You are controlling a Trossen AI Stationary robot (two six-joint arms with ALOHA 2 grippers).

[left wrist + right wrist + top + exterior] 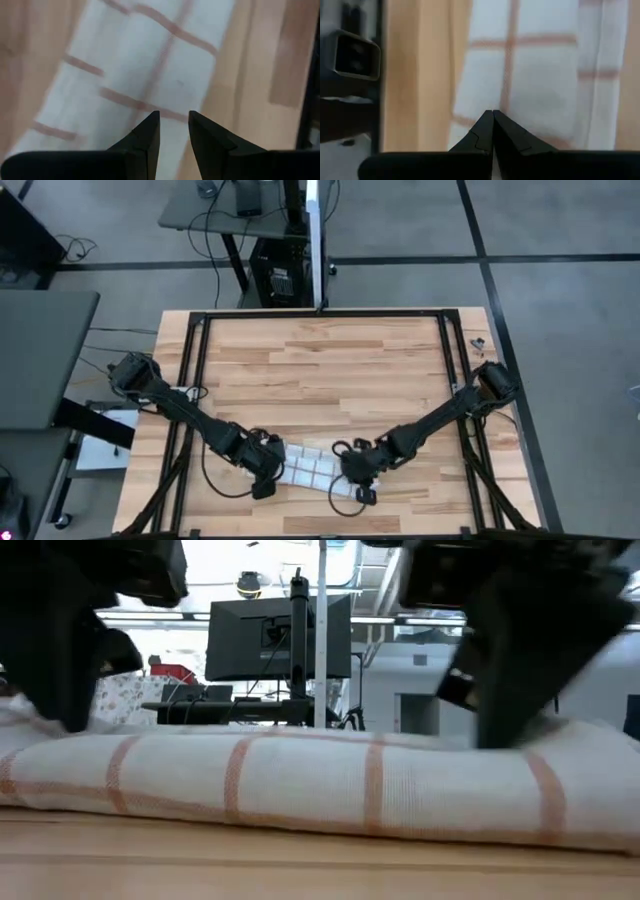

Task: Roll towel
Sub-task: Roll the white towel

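A white towel with orange stripes (308,470) lies folded into a long thick band near the table's near edge, and fills the low view (320,785). My left gripper (266,472) stands over the band's left end with its fingers a little apart (174,117). My right gripper (352,476) is over the right end, its fingers shut together (493,114). In the low view the left gripper (60,690) and the right gripper (515,690) come down onto the towel's top. My left gripper points down at the towel's left end (150,85) with its fingers slightly apart; I cannot tell whether the tips touch the cloth. My right gripper comes from above with shut fingertips down on the top of the towel's right end (500,752). No cloth shows between the fingers, and the towel lies flat on the table.
Black frame rails run along the table's left side (190,380), right side (455,380) and far edge (320,313). Bare wood (320,370) lies beyond the towel. A monitor and stand (280,635) are behind the table.
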